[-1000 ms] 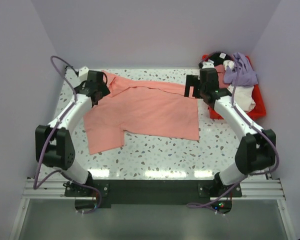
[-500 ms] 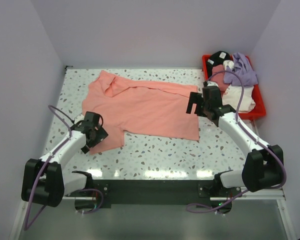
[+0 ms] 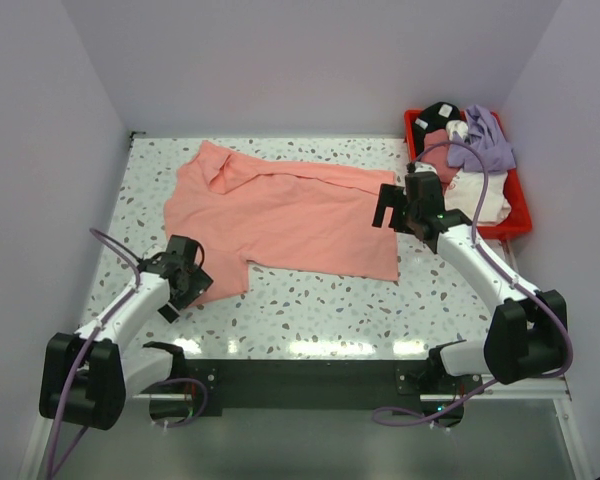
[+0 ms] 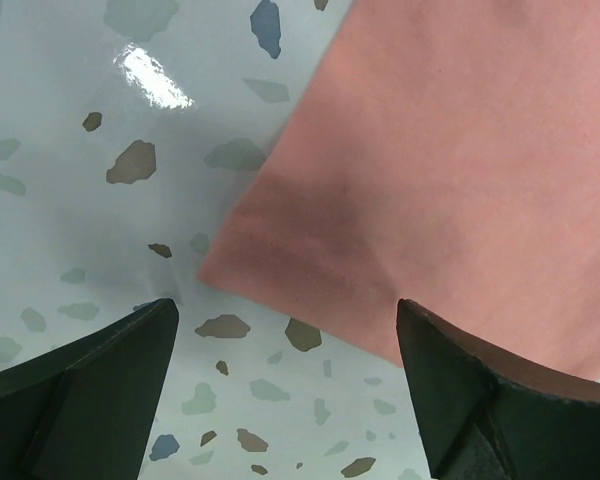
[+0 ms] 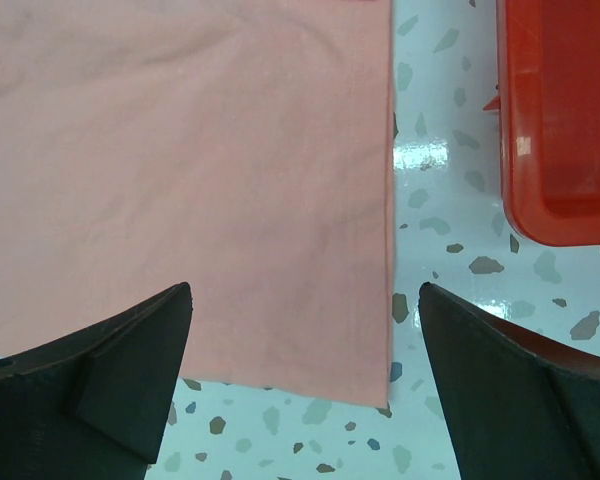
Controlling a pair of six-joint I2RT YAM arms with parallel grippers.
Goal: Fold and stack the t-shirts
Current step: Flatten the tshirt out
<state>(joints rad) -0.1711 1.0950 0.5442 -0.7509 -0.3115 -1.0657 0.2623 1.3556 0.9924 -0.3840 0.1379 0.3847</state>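
Salmon t-shirt (image 3: 280, 215) lay spread flat on the bench (image 3: 310, 300), toward its far edge. Left gripper (image 4: 285, 310), jaws spread, hung over the near-left sleeve corner. Right gripper (image 5: 302, 288), jaws spread, hung over the right hem. Other t-shirts (image 3: 480, 150) filled the red bin (image 3: 515, 225) at the far-right corner.

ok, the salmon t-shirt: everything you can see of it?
The salmon t-shirt is plain soft cloth, short-sleeved, spread nearly flat on the speckled table, neck far-left, far edge folded over, hem rightward. Left claw stands open over its near sleeve corner, right claw open over the hem corner; neither grips it.
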